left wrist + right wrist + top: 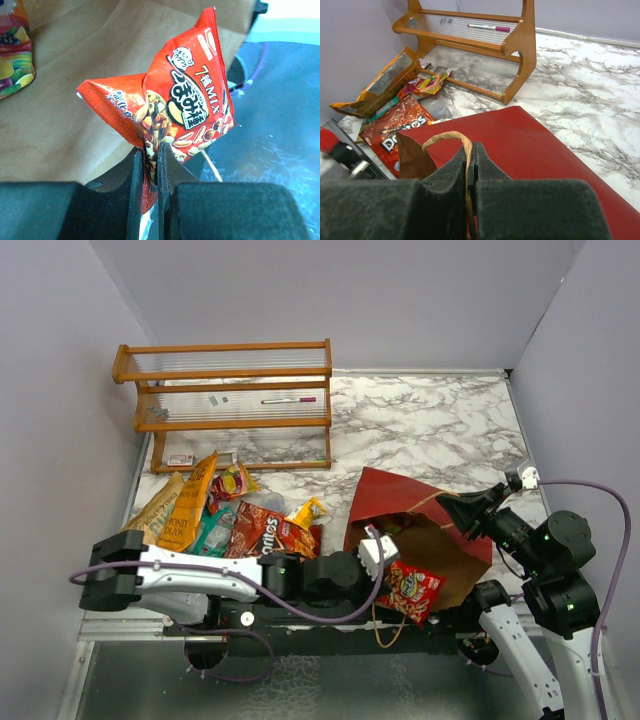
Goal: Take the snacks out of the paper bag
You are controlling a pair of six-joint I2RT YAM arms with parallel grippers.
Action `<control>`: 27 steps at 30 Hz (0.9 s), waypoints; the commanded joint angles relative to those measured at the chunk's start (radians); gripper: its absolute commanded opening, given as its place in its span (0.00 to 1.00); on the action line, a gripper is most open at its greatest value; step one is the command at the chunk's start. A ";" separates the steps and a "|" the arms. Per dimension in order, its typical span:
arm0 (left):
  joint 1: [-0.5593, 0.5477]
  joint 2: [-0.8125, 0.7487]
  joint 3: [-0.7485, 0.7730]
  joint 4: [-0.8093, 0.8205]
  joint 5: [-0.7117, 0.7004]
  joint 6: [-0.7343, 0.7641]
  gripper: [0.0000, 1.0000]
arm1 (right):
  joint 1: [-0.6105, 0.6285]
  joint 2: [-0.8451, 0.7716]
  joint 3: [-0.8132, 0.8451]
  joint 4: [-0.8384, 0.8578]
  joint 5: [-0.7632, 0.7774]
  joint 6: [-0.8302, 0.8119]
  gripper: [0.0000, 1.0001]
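The dark red paper bag point(405, 498) lies on its side, its tan mouth point(445, 550) open toward the near edge. My left gripper point(385, 558) is shut on a red snack packet point(185, 107) with Japanese print, held at the bag's mouth; the packet also shows in the top view point(412, 590). My right gripper point(462, 508) is shut on the bag's twisted paper handle point(451, 136) and holds it up. Several snack packets lie left of the bag: a red Doritos packet point(262, 530), an orange packet point(190, 505) and a colourful candy packet point(230, 482).
A wooden rack point(235, 400) with a pink marker point(290, 400) stands at the back left. A small clear container point(434, 106) sits by the Doritos packet. Grey walls close in on three sides. The metal near edge point(300, 680) runs below the arms.
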 commanded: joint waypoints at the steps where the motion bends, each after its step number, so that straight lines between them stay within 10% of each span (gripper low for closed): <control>1: -0.011 -0.170 -0.017 -0.101 0.055 0.007 0.00 | 0.002 -0.006 -0.007 0.028 -0.010 -0.012 0.02; 8: -0.012 -0.410 0.098 -0.385 -0.053 0.096 0.00 | 0.002 0.001 -0.010 0.029 -0.019 -0.013 0.02; 17: -0.013 -0.694 0.217 -0.497 -0.589 0.176 0.00 | 0.002 0.001 -0.009 0.030 -0.018 -0.014 0.02; 27: -0.012 -0.712 0.114 -0.853 -0.876 -0.303 0.00 | 0.002 0.006 -0.013 0.032 -0.021 -0.016 0.02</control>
